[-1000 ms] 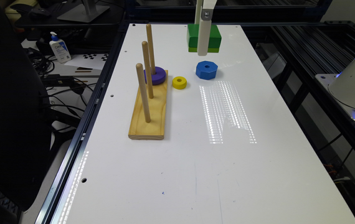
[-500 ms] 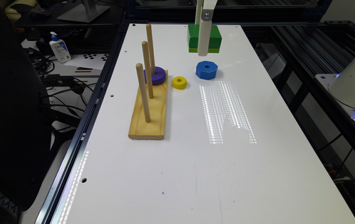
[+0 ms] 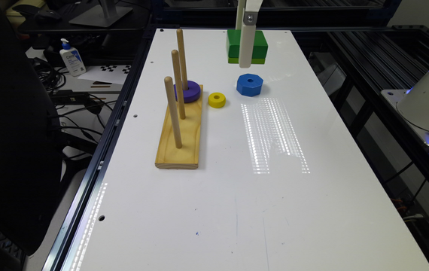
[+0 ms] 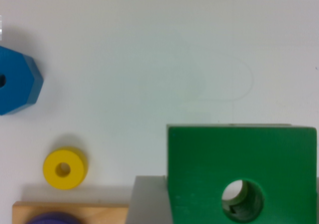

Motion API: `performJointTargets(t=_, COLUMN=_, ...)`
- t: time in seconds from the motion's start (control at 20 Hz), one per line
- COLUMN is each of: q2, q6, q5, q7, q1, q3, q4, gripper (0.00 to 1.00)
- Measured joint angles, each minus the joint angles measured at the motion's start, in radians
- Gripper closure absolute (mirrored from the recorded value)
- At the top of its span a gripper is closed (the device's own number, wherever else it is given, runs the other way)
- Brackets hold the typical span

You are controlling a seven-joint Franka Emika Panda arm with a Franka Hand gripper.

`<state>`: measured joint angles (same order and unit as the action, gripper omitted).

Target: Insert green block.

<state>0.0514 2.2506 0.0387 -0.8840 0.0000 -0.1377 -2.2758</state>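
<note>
The green block (image 3: pixel 247 42) is chunky and dark green with a lime bottom layer, and hangs at the far end of the white table. My gripper (image 3: pixel 245 56) comes down over it, a white finger crossing its front face. In the wrist view the green block (image 4: pixel 242 171) looms close, its round hole showing. A grey finger (image 4: pixel 149 201) presses against its side, so the gripper (image 4: pixel 242 204) is shut on it. The wooden base (image 3: pixel 182 131) carries three upright pegs (image 3: pixel 173 113).
A purple ring (image 3: pixel 188 91) sits on the farthest peg. Between the base and the held block lie a yellow ring (image 3: pixel 216 99) and a blue octagonal block (image 3: pixel 250 84). Cables and a bottle (image 3: pixel 72 58) sit off the table at the exterior view's left.
</note>
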Motion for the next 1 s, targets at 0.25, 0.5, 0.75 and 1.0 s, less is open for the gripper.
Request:
performJointTargets(t=0.25, q2=-0.06, q6=0.024, q5=-0.0002, q7=0.0, q1=0.001, q3=-0.006, q4=0.068, gripper=1.0)
performJointTargets(t=0.5, q2=-0.184, q6=0.018, q5=-0.0055, q7=0.0, q1=0.001, q3=-0.007, q4=0.196, gripper=1.0)
performJointTargets(t=0.75, q2=-0.187, q6=0.016, q5=-0.005, q7=-0.007, q1=0.004, q3=-0.015, q4=0.203, gripper=1.0)
performJointTargets(t=1.0, q2=-0.192, q6=0.016, q5=-0.0078, q7=-0.041, q1=0.009, q3=-0.042, q4=0.217, gripper=1.0)
